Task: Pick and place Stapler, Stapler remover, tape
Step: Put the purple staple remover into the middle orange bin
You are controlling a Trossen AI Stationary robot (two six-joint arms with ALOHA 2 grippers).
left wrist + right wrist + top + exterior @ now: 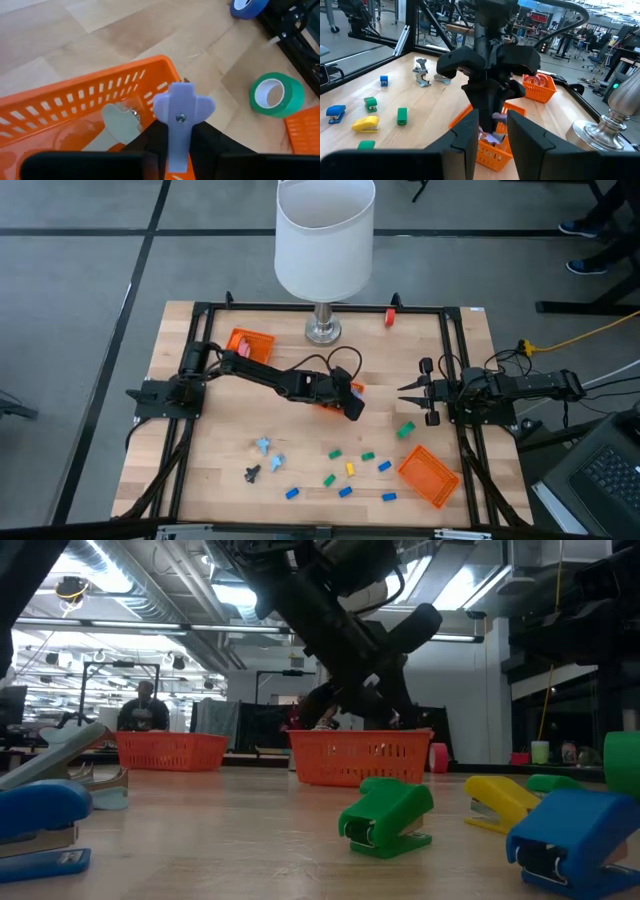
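Over the middle orange basket point(100, 95), pretty much dead centre on the worktop point(220, 420), a pale lavender staple remover point(181, 112) hangs above the basket's inside. The left end effector point(179, 137) is clamped on it, one dark finger on each side. The remover isn't touching the basket floor as far as the left wrist view shows. A pale roundish piece point(120, 122) already lies in that basket.

Just beyond the basket's rim a green tape roll point(276, 95) stands on edge on the wood, with a blue tape roll point(247, 7) farther off. A small red roll point(390, 317) sits near the far edge, by the frame.

On the near half of the worktop, well apart from the basket, are little staplers in blue, green and yellow. Up close in the low view are a green stapler point(388, 818), a yellow stapler point(500, 802) and a blue stapler point(575, 840). Two more pale staple removers point(268, 452) and a dark one point(252, 473) lie near the left side.

Two other orange baskets sit out too, one far left point(250, 343) and one near right point(428, 475). A lamp with a white shade point(323, 235) stands at the far edge.

The right end effector point(402, 390) waits by the right edge, pointed at the middle basket. Its fingers are a bit apart with nothing between them. A person point(145, 708) is in the room behind.
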